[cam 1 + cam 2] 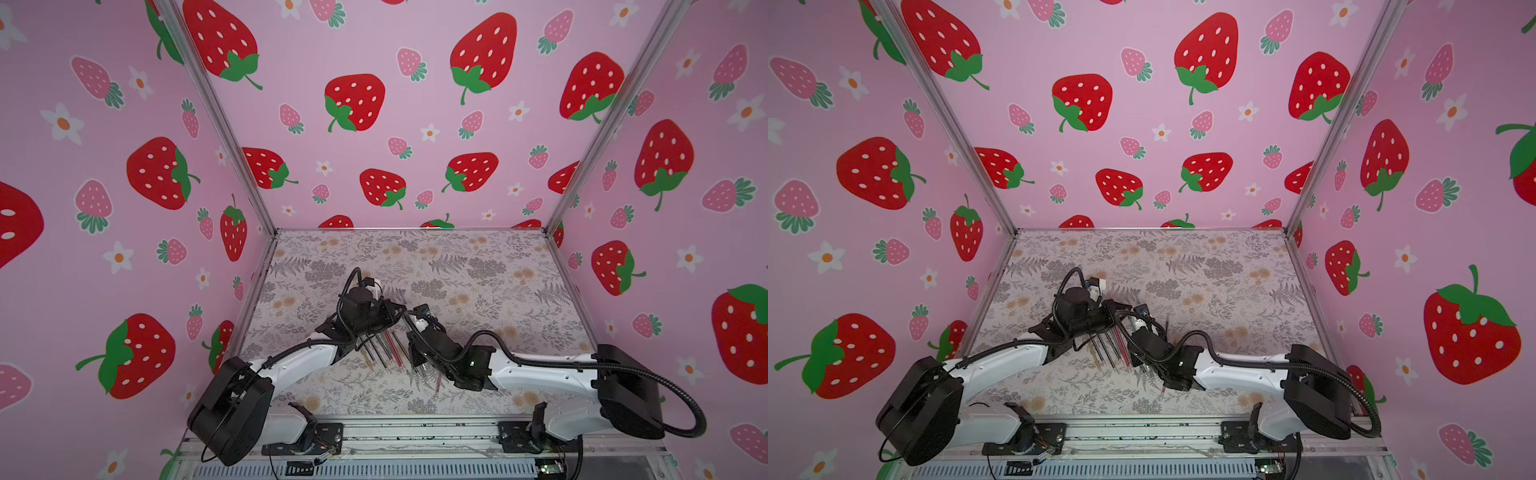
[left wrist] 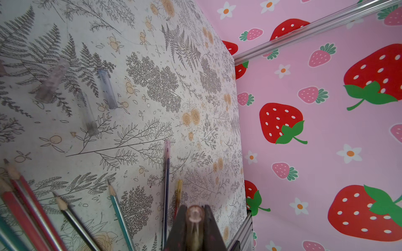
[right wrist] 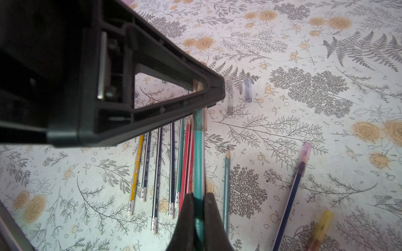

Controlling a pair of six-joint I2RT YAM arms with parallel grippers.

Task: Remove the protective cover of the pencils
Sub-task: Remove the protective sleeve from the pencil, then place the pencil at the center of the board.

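My right gripper [image 3: 198, 196] is shut on a teal pencil [image 3: 199, 156], held above the table. A clear protective cover [image 3: 201, 121] sits on the pencil's tip. My left gripper [image 2: 195, 211] is shut on that cover [image 2: 194, 214], and its black fingers [image 3: 174, 65] meet the tip from the far side. Both grippers come together mid-table over the pencils [image 1: 384, 349] in both top views [image 1: 1115, 351]. These pencils [image 3: 161, 173] lie in a row in yellow, dark blue, teal and red. Their eraser ends point toward the right gripper.
Loose clear covers [image 2: 52, 82] [image 2: 107, 89] [image 2: 87, 113] lie on the floral table, also seen from the right wrist [image 3: 248, 90]. A dark blue pencil with a purple cover [image 3: 300, 171] and a yellow-covered one [image 3: 322, 226] lie apart. A bare teal pencil [image 3: 226, 187] lies beside the held one. Strawberry walls enclose the table.
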